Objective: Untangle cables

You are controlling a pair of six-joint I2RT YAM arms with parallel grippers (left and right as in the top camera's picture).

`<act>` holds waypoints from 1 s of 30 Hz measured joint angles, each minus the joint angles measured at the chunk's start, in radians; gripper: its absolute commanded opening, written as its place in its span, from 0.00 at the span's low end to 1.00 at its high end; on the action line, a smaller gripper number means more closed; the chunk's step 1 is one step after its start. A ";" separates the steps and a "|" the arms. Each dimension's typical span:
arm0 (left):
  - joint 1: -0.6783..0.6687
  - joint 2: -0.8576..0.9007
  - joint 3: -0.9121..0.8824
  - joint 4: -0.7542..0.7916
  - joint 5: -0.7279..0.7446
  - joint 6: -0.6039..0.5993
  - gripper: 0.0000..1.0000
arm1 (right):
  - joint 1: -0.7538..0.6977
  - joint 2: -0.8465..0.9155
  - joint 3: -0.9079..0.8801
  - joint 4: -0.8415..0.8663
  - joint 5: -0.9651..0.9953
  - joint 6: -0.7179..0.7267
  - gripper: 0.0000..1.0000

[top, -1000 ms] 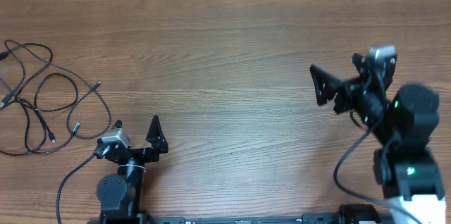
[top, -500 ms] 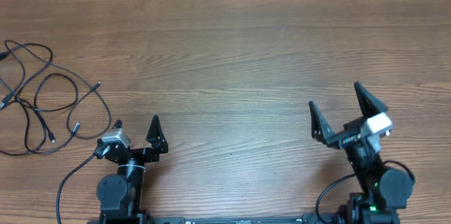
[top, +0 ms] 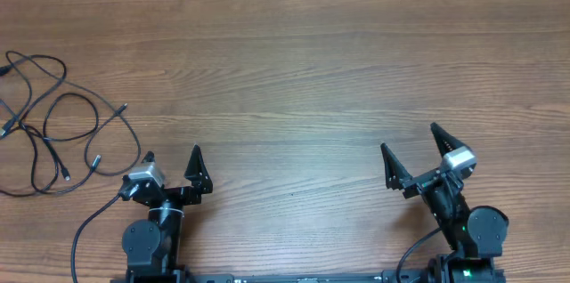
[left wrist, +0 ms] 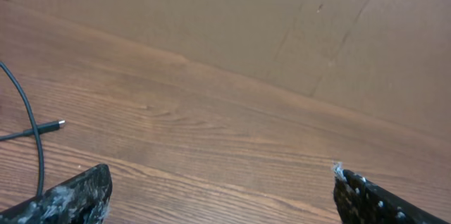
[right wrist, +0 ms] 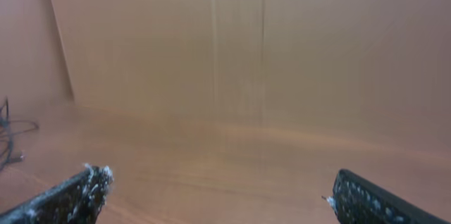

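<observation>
The right gripper [top: 410,139] has drawn back to the table's [top: 285,69] near edge, fingers spread and empty. The left gripper [top: 173,151] is spread too. The cables [top: 43,134] lie looped at far left; only the left wrist view shows a plug tip [left wrist: 60,122] close.

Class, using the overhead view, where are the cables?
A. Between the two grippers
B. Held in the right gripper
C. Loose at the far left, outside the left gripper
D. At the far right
C: the cables sprawl at the far left, held by neither the left gripper nor the right gripper, both open.
</observation>
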 measured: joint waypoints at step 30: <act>0.000 0.000 0.000 0.000 -0.003 0.000 1.00 | 0.000 -0.259 0.000 -0.337 0.104 -0.003 1.00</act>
